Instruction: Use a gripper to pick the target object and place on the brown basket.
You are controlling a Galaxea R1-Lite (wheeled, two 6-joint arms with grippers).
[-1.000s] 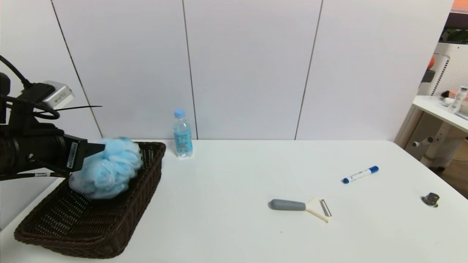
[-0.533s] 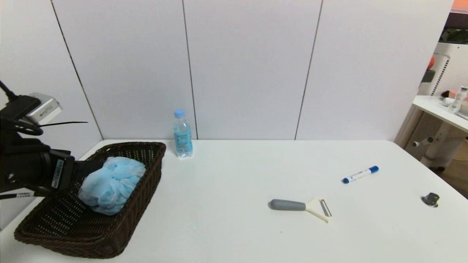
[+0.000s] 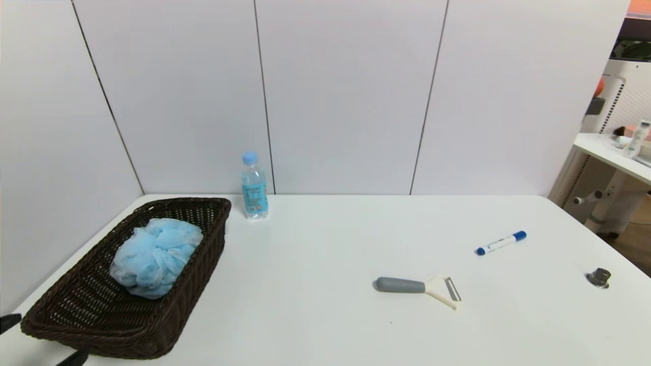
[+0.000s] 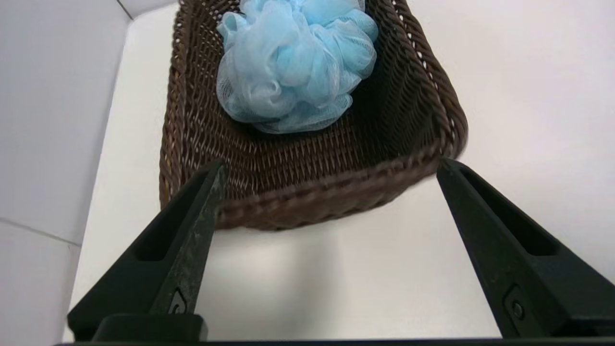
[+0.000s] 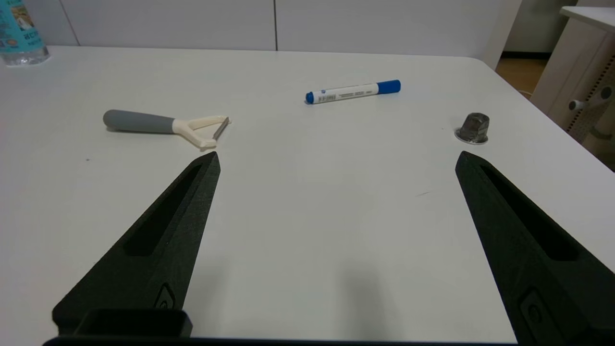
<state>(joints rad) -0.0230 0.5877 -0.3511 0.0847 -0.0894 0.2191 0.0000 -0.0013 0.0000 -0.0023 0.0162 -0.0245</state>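
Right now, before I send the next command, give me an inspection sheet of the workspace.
Surface: white table, no spills seen.
Job's things: blue bath pouf lies inside the brown basket, at the table's left side.
Clutter: water bottle upright by the basket's far corner; peeler, blue marker and small metal cap lying on the right half.
Grippers: left tool open, empty, apart from the basket's near end; right tool open, empty, over bare table short of the peeler.
Cables: nothing seen.
Surroundings: white panel wall behind; a second white table at far right.
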